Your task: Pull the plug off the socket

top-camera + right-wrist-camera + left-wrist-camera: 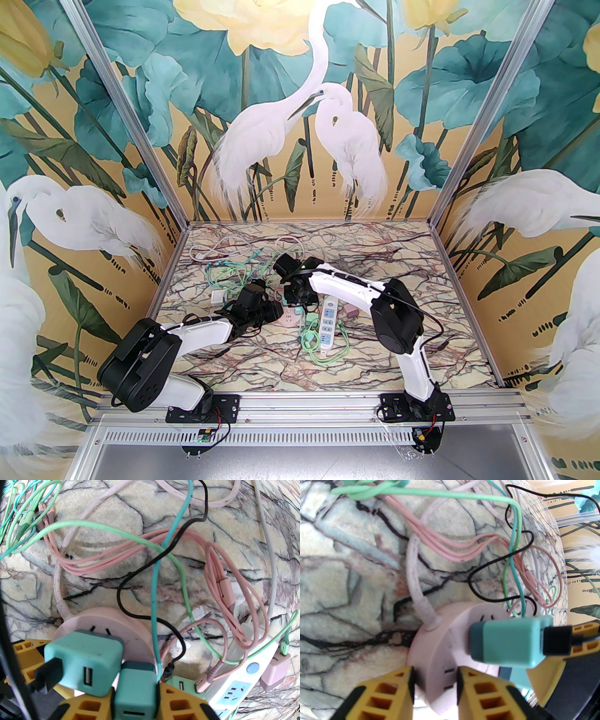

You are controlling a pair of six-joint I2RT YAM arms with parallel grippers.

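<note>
Overhead, the arms (347,281) hide most of the pink socket (289,320). I can't see the prongs of the teal plug (506,641) against its face. Beside it, a second teal plug (136,691) runs off the bottom edge.

A: How is the scene lit?
B: Bright, even light is thrown from overhead; only faint shadows are cast beneath cables (445,548).
A: And sharpness?
B: Wrist views are bowed at the rims; the teal plug (136,691) and pink socket (431,658) at six o'clock are reasonably clear.
</note>
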